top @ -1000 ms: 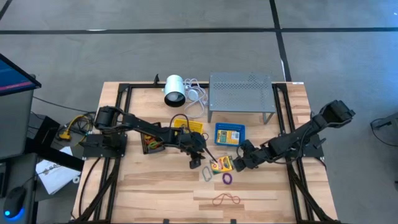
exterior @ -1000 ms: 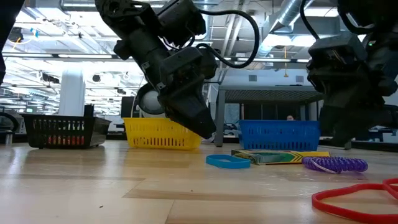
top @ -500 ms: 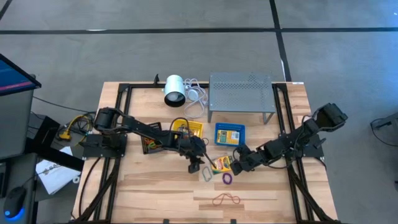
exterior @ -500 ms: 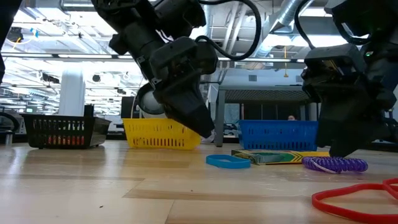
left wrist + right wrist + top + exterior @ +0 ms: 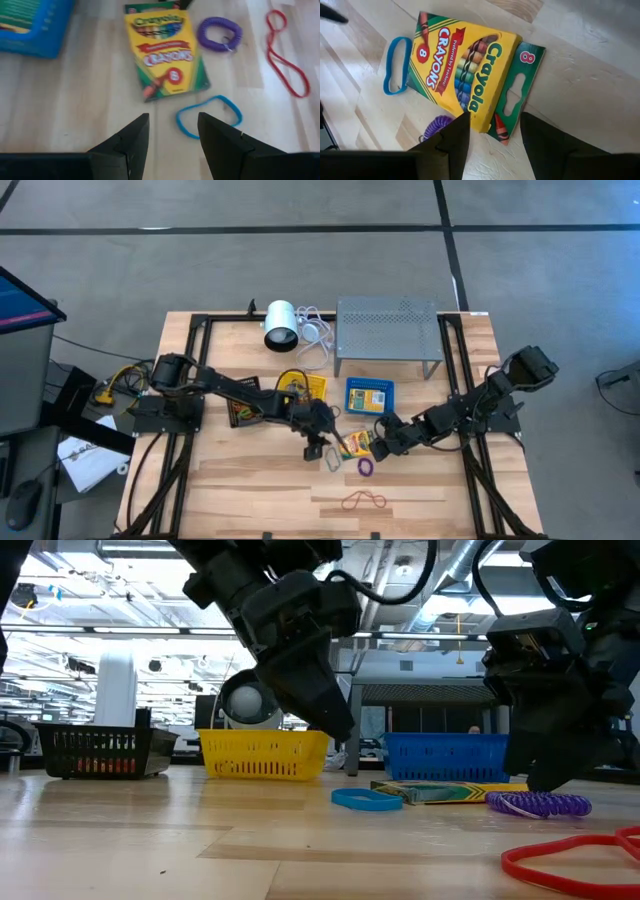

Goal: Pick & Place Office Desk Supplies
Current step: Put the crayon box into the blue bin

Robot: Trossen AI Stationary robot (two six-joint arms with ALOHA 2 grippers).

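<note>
Crayon box [image 5: 165, 54], blue band [image 5: 209, 116], purple coil [image 5: 219, 34] not picked up; left gripper [image 5: 170, 131], right gripper [image 5: 492, 131] both spread apart, empty.

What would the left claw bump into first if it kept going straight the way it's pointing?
Probably the blue rubber band, lying just ahead of the open left claw. The crayon box sits a bit farther along, though depth is hard to judge.
</note>
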